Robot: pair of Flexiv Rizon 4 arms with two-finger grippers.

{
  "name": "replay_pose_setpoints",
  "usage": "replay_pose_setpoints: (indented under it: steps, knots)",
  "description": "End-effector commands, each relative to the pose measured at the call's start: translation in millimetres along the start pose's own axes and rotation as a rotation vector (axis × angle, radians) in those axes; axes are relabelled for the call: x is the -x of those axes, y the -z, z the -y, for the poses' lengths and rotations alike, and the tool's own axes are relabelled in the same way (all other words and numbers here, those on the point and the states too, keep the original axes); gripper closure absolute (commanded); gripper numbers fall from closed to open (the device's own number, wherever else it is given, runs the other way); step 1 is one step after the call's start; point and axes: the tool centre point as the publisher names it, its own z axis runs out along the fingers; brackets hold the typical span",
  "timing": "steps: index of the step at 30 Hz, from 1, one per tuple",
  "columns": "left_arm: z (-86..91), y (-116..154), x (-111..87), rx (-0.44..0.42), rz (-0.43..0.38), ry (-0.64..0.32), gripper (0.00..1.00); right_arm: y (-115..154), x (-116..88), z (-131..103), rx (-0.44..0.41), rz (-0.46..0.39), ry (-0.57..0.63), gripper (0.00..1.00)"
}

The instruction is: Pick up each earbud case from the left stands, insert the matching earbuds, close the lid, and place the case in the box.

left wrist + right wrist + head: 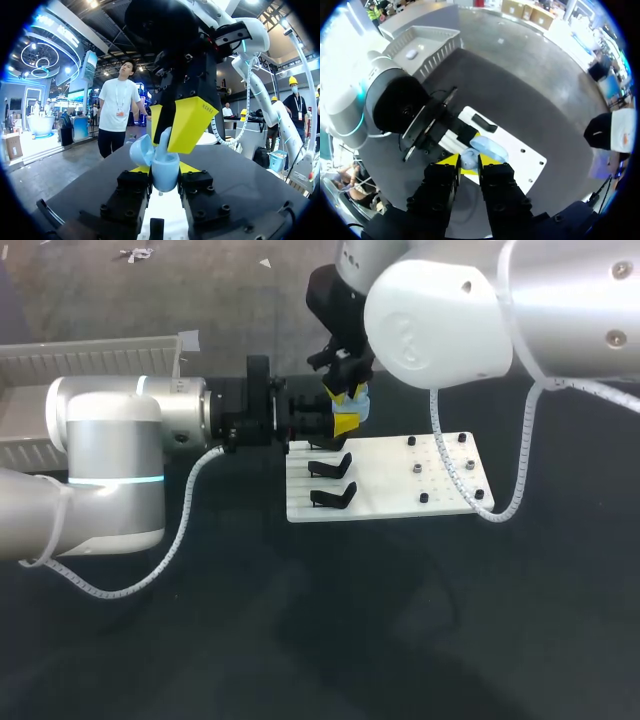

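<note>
Clamping from two sides on the lower body of a light blue rounded plastic earbud case (165,178), the left claw (164,169) holds it upright in the air. The case's hinged lid (141,151) stands open and leans off to one side. The right claw (171,131) hangs right above the open mouth, pointing down into it. A slim pale blue piece rises from the case just under that claw. The right claw is clamped on it.

I judge the case light, stiff and smooth-shelled, so it could slip or twist under a sideways push. The hinge looks like the weak part. A hold low on the body, as now, leaves the mouth and lid free. Pressing the lid shut would best be done gently from above, against that same hold.

Outward from the claws, the case hovers over the far left corner of a white perforated plastic board (400,486). The board lies near the middle of the dark desk (450,620), and two black empty stands (331,465) sit just below the held case. The white slatted plastic box (90,348) lies well apart, by the desk's far left corner.
</note>
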Motion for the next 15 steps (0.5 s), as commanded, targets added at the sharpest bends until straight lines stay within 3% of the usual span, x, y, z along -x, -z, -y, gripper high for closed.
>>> replay_pose_setpoints:
  steps: [1, 15]
  knots:
    - [1.6, -0.4, 0.1, 0.007, 0.006, -0.005, 1.0, -2.0, 3.2, -0.6, 0.001, -0.004, 0.0, 0.74]
    - [1.6, -0.4, 0.1, 0.007, 0.006, -0.005, 1.0, 0.4, 6.1, 0.6, -0.005, -0.002, -0.006, 0.68]
